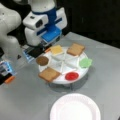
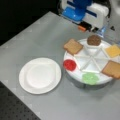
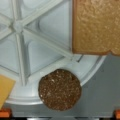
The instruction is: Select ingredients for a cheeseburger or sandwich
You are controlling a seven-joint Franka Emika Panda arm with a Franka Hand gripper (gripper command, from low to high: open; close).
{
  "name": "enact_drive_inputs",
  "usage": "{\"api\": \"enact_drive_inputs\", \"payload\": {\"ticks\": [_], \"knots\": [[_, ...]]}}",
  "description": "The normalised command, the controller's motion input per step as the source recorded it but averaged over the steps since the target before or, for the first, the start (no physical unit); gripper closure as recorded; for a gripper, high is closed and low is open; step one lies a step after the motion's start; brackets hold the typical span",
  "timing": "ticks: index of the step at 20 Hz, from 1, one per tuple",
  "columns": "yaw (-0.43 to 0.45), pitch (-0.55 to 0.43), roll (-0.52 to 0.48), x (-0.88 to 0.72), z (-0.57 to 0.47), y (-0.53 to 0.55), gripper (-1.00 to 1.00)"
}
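Six toy food pieces lie on the round white divided tray, each in or over its own wedge: two toast squares, one at a front view's lower left rim and one at its top right; one dark brown patty; one yellow cheese square; one red disc; one green leafy piece. One empty white paper plate sits apart from the tray, so no sandwich is stacked on it. The pincer hangs just beside the tray's rim, nearest the patty; it is wide open. In the wrist view the patty overhangs the rim. Everything rests on a grey counter against a dark background.
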Motion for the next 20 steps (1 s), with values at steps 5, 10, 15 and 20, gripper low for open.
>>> {"api": "enact_drive_inputs", "payload": {"ticks": [5, 10, 15, 20], "knots": [[0.18, 0.023, 0.27, 0.0, -0.02, -0.1, -1.0], [0.041, 0.007, 0.25, -0.01, -0.1, -0.41, -1.0], [-0.063, -0.018, 0.263, 0.08, -0.2, -0.62, -1.0], [-0.09, -0.007, 0.307, 0.18, -0.18, -0.47, -1.0]]}}
